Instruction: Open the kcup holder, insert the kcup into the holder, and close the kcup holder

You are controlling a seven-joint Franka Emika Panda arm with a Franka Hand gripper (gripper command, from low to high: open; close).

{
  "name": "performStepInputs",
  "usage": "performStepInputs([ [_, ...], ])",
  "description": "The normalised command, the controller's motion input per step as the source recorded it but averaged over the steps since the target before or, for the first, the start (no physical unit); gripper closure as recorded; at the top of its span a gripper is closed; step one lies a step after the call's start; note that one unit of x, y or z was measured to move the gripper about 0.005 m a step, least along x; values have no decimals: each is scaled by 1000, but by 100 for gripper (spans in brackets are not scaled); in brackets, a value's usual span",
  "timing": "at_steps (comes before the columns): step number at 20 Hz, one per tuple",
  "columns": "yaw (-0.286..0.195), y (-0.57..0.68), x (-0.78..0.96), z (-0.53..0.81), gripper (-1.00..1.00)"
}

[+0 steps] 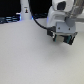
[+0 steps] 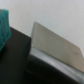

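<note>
the franka arm's gripper (image 1: pixel 63 37) hangs low over the white table (image 1: pixel 30 60), right on top of the black kcup holder (image 1: pixel 64 37). can't tell if the fingers are spread or pinched. wrist view shows the holder's grey top (image 2: pixel 52 47) and something teal (image 2: pixel 4 27) beside it.

Exterior view: camera sits off the arm, raised, looking down across the pale counter (image 1: pixel 30 57) toward a dark background strip along the far edge. The white arm (image 1: pixel 61 15) enters from the exterior view's upper right; its hand (image 1: pixel 62 36) hangs over the counter there, at middle distance. Picture is blurred. Wrist view: camera rides on the wrist, very close to a dark boxy body with a grey, light-catching top face (image 2: pixel 52 45), seen obliquely; teal patch (image 2: pixel 4 27) at one edge. Shared region: cannot tell with certainty; likely the area directly under the hand.
</note>
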Motion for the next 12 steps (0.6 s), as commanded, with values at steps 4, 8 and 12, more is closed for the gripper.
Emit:
performStepInputs([
  [4,76,644,-374,15,-100],
  [8,65,663,-435,25,-100],
  [12,58,645,-507,24,-100],
])
